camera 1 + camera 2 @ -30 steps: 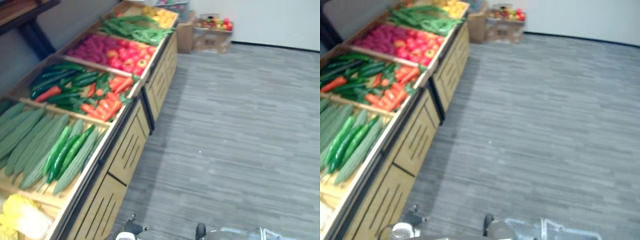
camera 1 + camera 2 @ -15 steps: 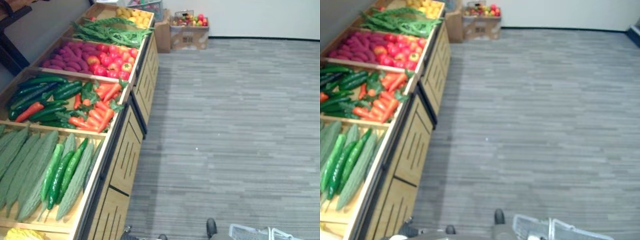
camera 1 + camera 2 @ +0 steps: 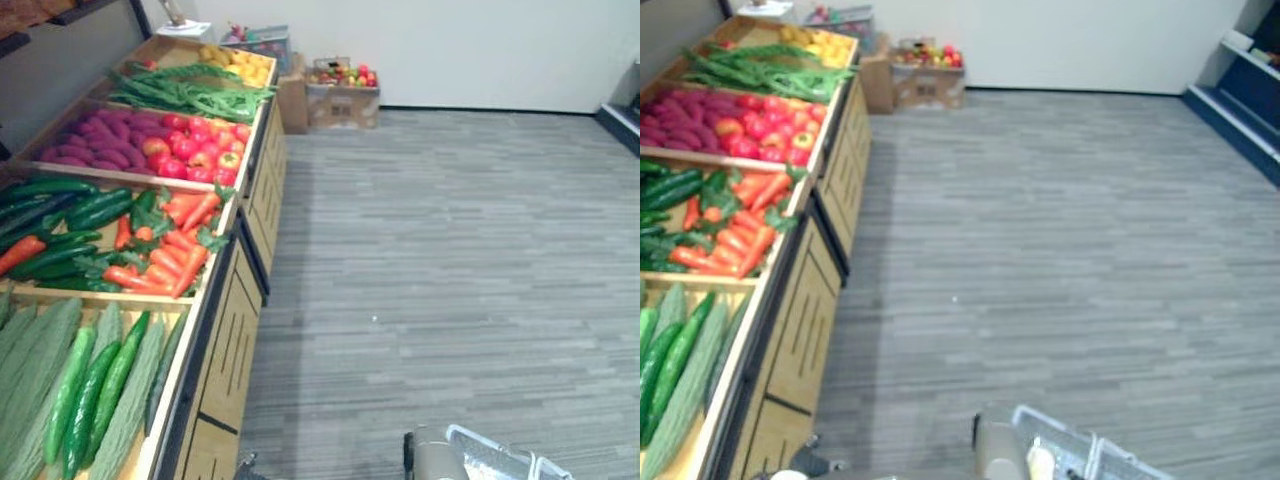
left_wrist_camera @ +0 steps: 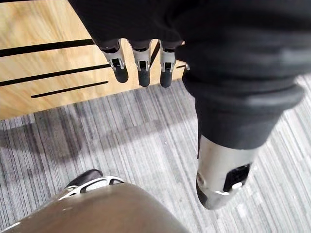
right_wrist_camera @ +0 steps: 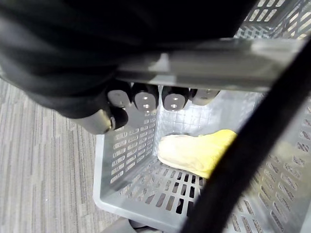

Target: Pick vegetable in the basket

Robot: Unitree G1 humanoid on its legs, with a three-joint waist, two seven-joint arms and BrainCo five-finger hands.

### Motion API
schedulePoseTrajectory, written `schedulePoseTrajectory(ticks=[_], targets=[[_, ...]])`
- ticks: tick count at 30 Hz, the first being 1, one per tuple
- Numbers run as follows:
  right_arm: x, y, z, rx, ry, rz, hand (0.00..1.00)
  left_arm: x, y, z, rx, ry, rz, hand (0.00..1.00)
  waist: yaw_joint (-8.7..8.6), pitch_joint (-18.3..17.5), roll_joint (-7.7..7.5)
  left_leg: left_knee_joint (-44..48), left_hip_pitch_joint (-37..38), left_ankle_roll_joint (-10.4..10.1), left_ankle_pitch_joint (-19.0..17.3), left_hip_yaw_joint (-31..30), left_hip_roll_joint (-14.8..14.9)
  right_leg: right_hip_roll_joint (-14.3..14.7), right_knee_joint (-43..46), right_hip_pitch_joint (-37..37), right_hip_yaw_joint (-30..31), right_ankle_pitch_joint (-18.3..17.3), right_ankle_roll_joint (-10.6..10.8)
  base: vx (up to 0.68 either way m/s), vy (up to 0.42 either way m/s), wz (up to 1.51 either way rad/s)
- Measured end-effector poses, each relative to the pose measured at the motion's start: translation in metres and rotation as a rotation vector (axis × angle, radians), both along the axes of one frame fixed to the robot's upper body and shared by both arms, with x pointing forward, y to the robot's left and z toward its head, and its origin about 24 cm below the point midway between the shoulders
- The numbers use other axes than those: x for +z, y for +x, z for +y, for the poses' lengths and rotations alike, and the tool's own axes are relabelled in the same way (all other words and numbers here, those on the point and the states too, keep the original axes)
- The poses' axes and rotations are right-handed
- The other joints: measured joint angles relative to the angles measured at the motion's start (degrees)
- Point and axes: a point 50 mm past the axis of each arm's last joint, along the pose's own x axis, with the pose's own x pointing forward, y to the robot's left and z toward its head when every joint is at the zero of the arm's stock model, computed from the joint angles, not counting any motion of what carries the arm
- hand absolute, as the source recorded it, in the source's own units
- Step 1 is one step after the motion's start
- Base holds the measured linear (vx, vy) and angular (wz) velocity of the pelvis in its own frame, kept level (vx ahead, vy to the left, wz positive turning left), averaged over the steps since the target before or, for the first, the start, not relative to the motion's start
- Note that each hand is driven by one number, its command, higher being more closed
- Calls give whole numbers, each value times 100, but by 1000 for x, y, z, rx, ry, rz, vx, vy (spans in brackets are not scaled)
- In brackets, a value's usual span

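A grey plastic basket (image 5: 126, 165) hangs from my right hand (image 5: 146, 99), whose fingers are curled round its handle (image 5: 218, 63). A pale yellow leafy vegetable (image 5: 194, 153) lies on the basket's bottom. The basket's rim (image 3: 1080, 450) shows at the lower edge of the eye views. My left hand (image 4: 141, 68) hangs beside the wooden stand's slatted front (image 4: 43, 63), fingers relaxed, holding nothing. On the stand to my left lie green cucumbers and bitter gourds (image 3: 90, 385), then carrots (image 3: 165, 255) with dark cucumbers (image 3: 60, 215).
Further along the stand (image 3: 225, 340) are red tomatoes (image 3: 195, 150), purple tubers (image 3: 95, 150), green beans (image 3: 190, 90) and yellow produce (image 3: 235, 65). A cardboard box of fruit (image 3: 340, 95) stands by the far wall. Grey floor (image 3: 450, 260) stretches right to a blue shelf (image 3: 1240, 90).
The camera has swung, so the stand sits further left and more floor shows. The nearest compartment with the yellow cabbage has left the picture. More of the basket's rim shows.
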Motion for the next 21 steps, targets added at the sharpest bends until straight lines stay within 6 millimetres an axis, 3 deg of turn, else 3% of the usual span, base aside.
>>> schedulePoseTrajectory(ticks=[4, 5, 6, 7, 8, 10, 13, 14, 15, 17, 19, 21], targets=[[-2, -6, 5, -6, 17, 22, 100, 2, 10, -3, 31, -11, -31, 0, -62, 18, 6, -105, 254, -381, -266, 109, 189, -14, -2520, 30, -387, 577, 109, 405, -190, -6], [-3, -7, 5, -11, 20, 29, 100, 1, 12, -5, 52, -22, -38, 0, -113, 23, 87, -145, 349, -399, -358, 106, 324, 25, -2373, 13, -502, 1022, 74, 474, -258, 16], [-3, -12, 4, -22, 17, 40, 100, 1, 12, -8, 64, -33, -42, 0, -143, -12, 208, -188, 437, -358, -372, 97, 484, 122, -2082, -61, -635, 1066, 1, 494, -253, 20], [-2, -13, 2, -41, 14, 38, 100, 2, 19, -16, 65, -57, -66, 0, -101, -32, 310, -100, 399, -431, -211, 115, 625, 212, -1649, -246, -724, 754, -206, 486, -289, 13], [-2, -12, 1, -57, 14, 31, 100, 2, 23, -21, 65, -69, -81, 0, -97, -26, 307, 19, 330, -544, 52, 71, 695, 228, -1462, -287, -766, 614, -323, 558, -367, 8], [-2, -12, 0, -55, 10, 30, 100, 1, 24, -31, 66, -97, -82, 0, -120, -38, 323, 433, 191, -555, 600, -115, 807, 233, -1349, -129, -908, 335, -453, 448, -332, 19], [-1, -12, -3, -46, 0, 34, 100, 2, 26, -39, 103, -133, -98, 0, -109, -39, 297, 2103, -513, -592, 1765, -692, 1000, 167, -1383, 431, -1079, -102, -560, 408, -274, 35], [1, -9, -6, -25, -11, 29, 100, 2, 27, -39, 119, -137, -108, 0, -94, -10, 247, 2995, -938, -629, 2324, -952, 1052, 152, -1437, 647, -1086, -266, -593, 269, -160, 9], [1, -7, -9, -10, -19, 28, 100, 3, 28, -39, 124, -139, -111, 0, -83, -10, 256, 3409, -1139, -661, 2333, -1045, 1066, 165, -1480, 760, -1087, -315, -611, 328, -159, 2], [4, 0, -15, 9, -37, 24, 100, 4, 28, -35, 210, -161, -131, 0, -14, -11, 261, 4257, -1650, -745, 1911, -1082, 1073, 184, -1791, 1340, -1094, -370, -618, 307, -108, -3], [7, 7, -20, 23, -57, 4, 100, 5, 28, -33, 264, -165, -151, 0, 122, -9, 231, 4013, -1910, -615, 1502, -859, 1106, 178, -2135, 1870, -1077, -383, -596, 273, -50, -8], [11, 20, -25, 66, -85, -31, 100, 8, 33, -32, 271, -159, -177, 0, 218, -15, 217, 3298, -2121, -469, 1366, -699, 1092, 106, -2225, 2032, -1043, -426, -529, 167, 23, -10]])
